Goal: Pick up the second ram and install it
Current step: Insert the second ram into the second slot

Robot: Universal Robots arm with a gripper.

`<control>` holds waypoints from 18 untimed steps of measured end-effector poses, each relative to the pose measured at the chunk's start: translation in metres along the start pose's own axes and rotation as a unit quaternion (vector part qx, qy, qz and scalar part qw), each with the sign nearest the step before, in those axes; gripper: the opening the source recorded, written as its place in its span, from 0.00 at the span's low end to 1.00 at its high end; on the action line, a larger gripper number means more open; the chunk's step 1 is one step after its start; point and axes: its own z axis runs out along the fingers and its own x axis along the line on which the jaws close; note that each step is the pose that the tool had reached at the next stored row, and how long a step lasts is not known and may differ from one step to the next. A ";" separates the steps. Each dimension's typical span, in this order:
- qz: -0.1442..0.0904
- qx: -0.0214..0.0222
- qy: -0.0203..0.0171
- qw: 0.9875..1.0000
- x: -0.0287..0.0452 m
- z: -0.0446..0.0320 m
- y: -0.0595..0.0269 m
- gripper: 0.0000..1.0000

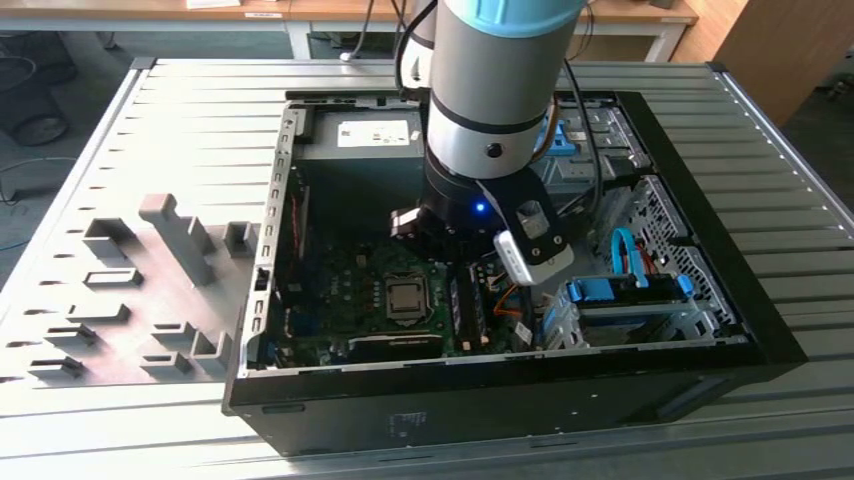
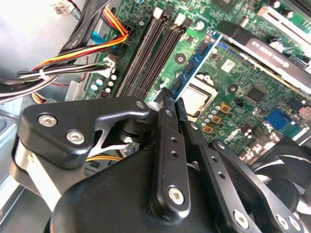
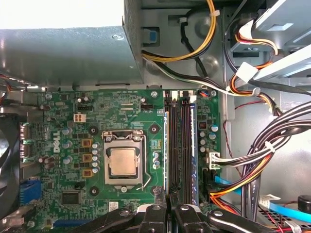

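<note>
in the second wrist view, the second ram (image 2: pixel 197 60) ran from frame centre toward upper right, standing on edge beside the processor socket (image 2: pixel 198 99). your jaws were pressed together, pinching its near end.

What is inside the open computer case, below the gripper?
A green motherboard, its processor socket, memory slots and cable bundles. The gripper covers the slots' near ends; what lies there is hidden.

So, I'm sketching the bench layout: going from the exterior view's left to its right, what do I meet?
Grey plastic fixture blocks → square silver processor on the green motherboard → white oblong camera body → blue plastic drive caddy.
</note>
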 end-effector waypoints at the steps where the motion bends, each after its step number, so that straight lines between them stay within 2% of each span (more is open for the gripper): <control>1: 0.000 0.000 0.000 1.000 0.0000 0.0004 0.0000 0.14; 18: 0.000 0.000 0.000 1.000 -0.0017 0.0071 -0.0002 0.14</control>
